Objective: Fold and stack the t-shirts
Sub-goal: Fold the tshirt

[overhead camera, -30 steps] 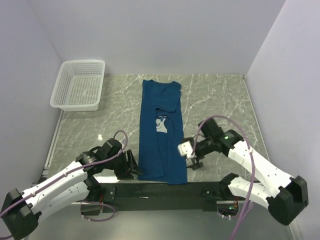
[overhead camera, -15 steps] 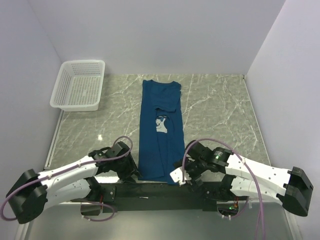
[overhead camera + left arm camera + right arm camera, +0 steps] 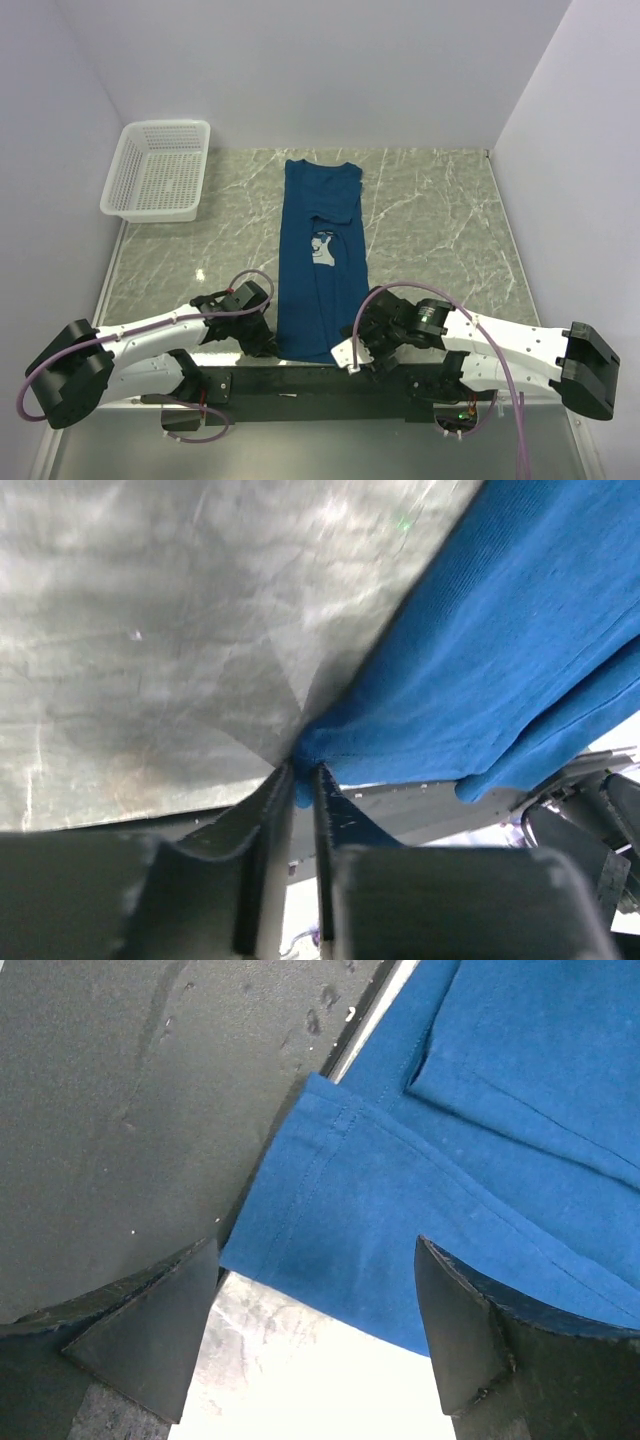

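The table (image 3: 430, 210) is seen from above as a grey-green marbled slab, its near edge covered by a black rail (image 3: 300, 380). The t-shirt (image 3: 322, 290) is laid down the middle of the frame, folded into a long narrow strip, with the neck toward the top and a pale print (image 3: 321, 247) near its centre. Both lower corners are hidden under the grippers in that view. A white basket (image 3: 158, 170) is set at the upper left, well apart from the cloth. The left gripper (image 3: 303, 775) is found at the strip's lower left corner — its fingers are drawn nearly together and a nub of blue cloth is pinched between them. The right gripper (image 3: 315, 1260) is held over the lower right corner with its fingers spread wide and nothing gripped. Only that hemmed corner is shown in its own view — the rest is cut off.
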Tool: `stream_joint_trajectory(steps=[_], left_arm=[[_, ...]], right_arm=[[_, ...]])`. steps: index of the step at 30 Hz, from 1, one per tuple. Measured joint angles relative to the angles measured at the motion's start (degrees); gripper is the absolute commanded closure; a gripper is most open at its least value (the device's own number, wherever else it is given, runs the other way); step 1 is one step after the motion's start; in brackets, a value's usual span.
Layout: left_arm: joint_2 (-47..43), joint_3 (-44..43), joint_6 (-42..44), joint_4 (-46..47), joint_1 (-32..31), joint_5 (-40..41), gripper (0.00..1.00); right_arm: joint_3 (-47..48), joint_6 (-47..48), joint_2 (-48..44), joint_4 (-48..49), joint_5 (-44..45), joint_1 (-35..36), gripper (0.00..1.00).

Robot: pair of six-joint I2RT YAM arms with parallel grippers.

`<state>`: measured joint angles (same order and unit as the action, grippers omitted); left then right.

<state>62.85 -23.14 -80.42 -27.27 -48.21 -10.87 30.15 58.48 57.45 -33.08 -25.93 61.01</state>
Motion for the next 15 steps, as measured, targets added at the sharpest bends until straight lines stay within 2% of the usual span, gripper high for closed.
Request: stream_joint_trajectory(steps=[2, 3, 5, 9, 15], left_arm=[[0.00, 0.00, 0.20, 0.31, 0.00, 0.85, 0.89], [0.00, 0.00, 0.28, 0.52, 0.00, 1.27, 0.95], [-0.15, 0.00, 0.31, 1.05, 0.00, 1.77, 0.99], [-1.42, 0.00, 0.59, 1.60, 0.00, 2.82, 0.99], [-3.85, 0.00, 0.87, 3.10, 0.00, 2.03, 0.99]], right_arm=[[-0.26, 0.33, 0.09, 0.00, 0.04, 0.26, 0.16], [-0.28, 0.57, 0.31, 0.02, 0.07, 0.52, 0.17], [-0.28, 1.05, 0.96, 0.09, 0.22, 1.31, 0.18], [-0.28, 1.66, 3.23, 0.11, 0.98, 3.80, 0.23], [-0.28, 1.77, 6.14, 0.81, 2.56, 6.36, 0.42]])
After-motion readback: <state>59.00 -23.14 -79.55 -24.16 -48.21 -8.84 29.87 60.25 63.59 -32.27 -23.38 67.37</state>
